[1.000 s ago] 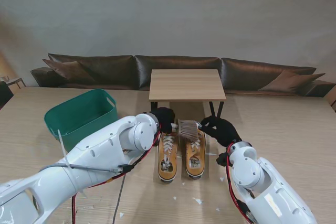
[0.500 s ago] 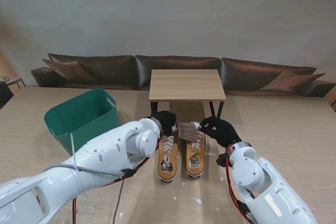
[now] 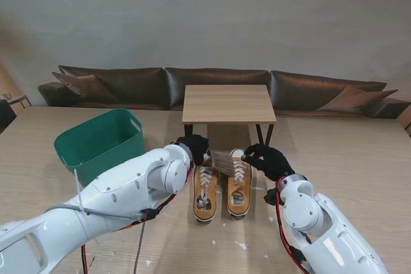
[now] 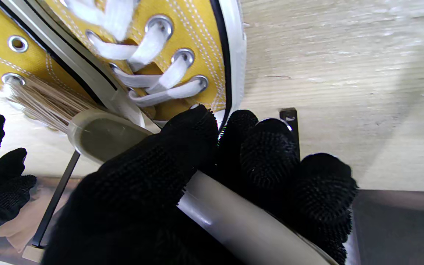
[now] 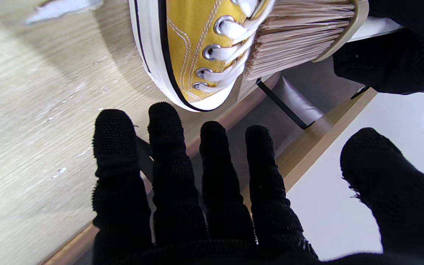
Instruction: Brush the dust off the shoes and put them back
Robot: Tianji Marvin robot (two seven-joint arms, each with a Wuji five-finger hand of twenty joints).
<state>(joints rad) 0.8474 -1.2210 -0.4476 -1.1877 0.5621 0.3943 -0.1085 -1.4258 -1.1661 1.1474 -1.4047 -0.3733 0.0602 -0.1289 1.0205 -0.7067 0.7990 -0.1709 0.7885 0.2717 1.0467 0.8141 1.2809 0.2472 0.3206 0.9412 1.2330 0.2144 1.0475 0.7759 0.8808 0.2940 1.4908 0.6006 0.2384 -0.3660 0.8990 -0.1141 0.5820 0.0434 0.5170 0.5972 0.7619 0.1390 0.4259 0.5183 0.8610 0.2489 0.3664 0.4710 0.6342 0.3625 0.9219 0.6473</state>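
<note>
The black-gloved left hand [image 3: 196, 145] is wrapped around the pale-handled bristle brush [image 3: 223, 162], its soft bristles lying across the right shoe's laces. The two yellow canvas lace-up shoes [image 3: 221, 189] sit mid-frame: light, floppy uppers, so probably best gripped by the stiff rubber sole edge. The right hand [image 3: 266, 158] hovers just beside them, fingers spread, holding nothing.

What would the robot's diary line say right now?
left hand: holds bristle brush | bristles on right yellow canvas sneaker | right hand: open

Grey wall [image 3: 205, 11]; brown leather sofa [image 3: 218, 81]; small wooden table [image 3: 228, 103].
</note>
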